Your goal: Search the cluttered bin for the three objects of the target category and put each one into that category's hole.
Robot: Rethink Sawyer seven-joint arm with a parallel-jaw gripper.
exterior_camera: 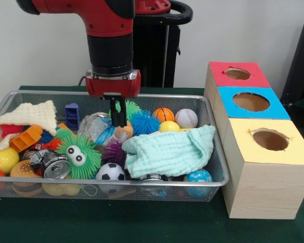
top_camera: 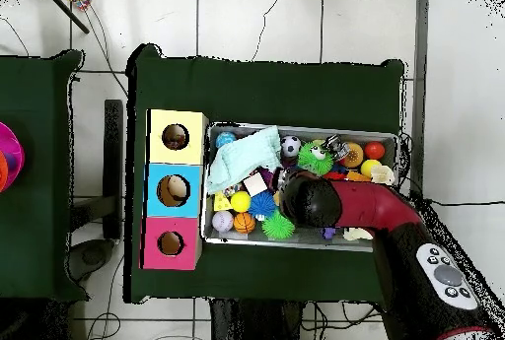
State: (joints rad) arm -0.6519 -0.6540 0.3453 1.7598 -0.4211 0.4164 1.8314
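Note:
The wire mesh bin (exterior_camera: 142, 95) is full of toys; it also shows in the overhead view (top_camera: 296, 127). My gripper (exterior_camera: 118, 123) hangs straight down over the bin's middle, its black fingers close together. Its tips sit at the upper edge of a crumpled, crinkly plastic bottle (exterior_camera: 101, 129) with a blue label, lying between the spiky balls. I cannot tell whether they grip it. Other bottles are hidden in the clutter. The yellow-topped hole (exterior_camera: 270, 139) is in the nearest box to the right of the bin, and shows in the overhead view (top_camera: 176, 137). In the overhead view my arm covers the gripper.
A mint cloth (exterior_camera: 167, 152) and a cream cloth (exterior_camera: 30, 115) lie over the clutter. A green spiky ball with eyes (exterior_camera: 78, 154), a soccer ball (exterior_camera: 110, 172) and cans (exterior_camera: 53, 164) lie near the front. The blue-topped hole (exterior_camera: 251, 102) and red-topped hole (exterior_camera: 237, 74) are behind the yellow one.

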